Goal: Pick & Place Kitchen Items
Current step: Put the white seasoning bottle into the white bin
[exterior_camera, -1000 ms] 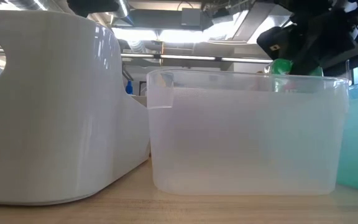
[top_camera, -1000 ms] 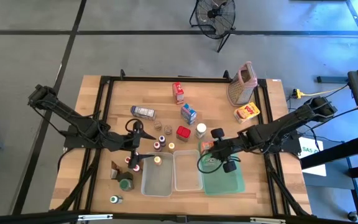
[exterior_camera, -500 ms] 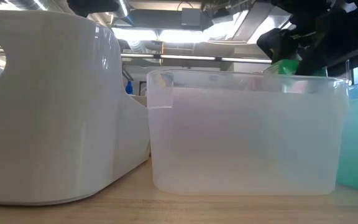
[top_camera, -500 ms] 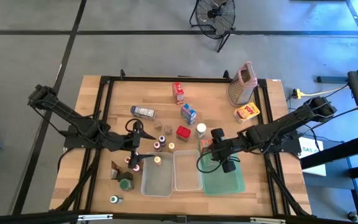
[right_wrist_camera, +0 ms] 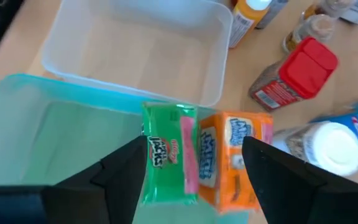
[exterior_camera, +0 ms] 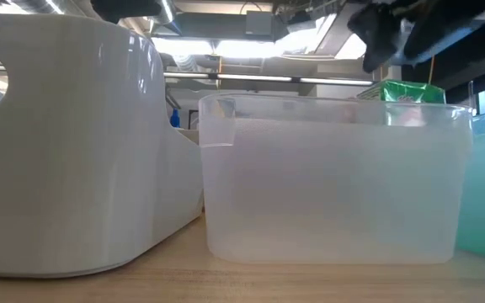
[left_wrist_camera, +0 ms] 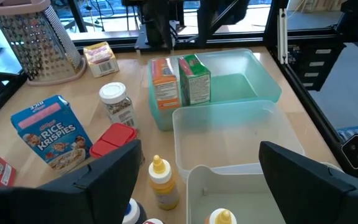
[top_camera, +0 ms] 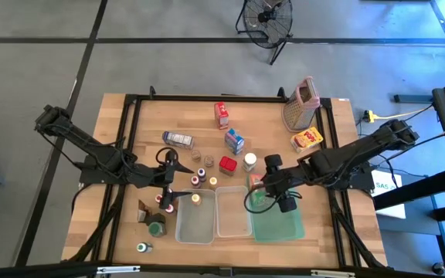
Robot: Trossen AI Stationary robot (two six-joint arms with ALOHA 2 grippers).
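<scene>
The right hand (right_wrist_camera: 191,163), pinching the green carton (right_wrist_camera: 168,163) a second ago, now hovers spread above it; it stands in the green tray (right_wrist_camera: 55,124).

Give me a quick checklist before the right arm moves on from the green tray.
1. Right gripper open above the small green carton: ok.
2. Green carton upright inside the translucent green tray: ok.
3. Green carton beside the small orange carton, both in the tray: ok.
4. Whether the two cartons touch: yes.
5. Middle clear plastic tub free for the next item: ok.
6. Left gripper open, waiting near the yellow-capped bottle: ok.
</scene>
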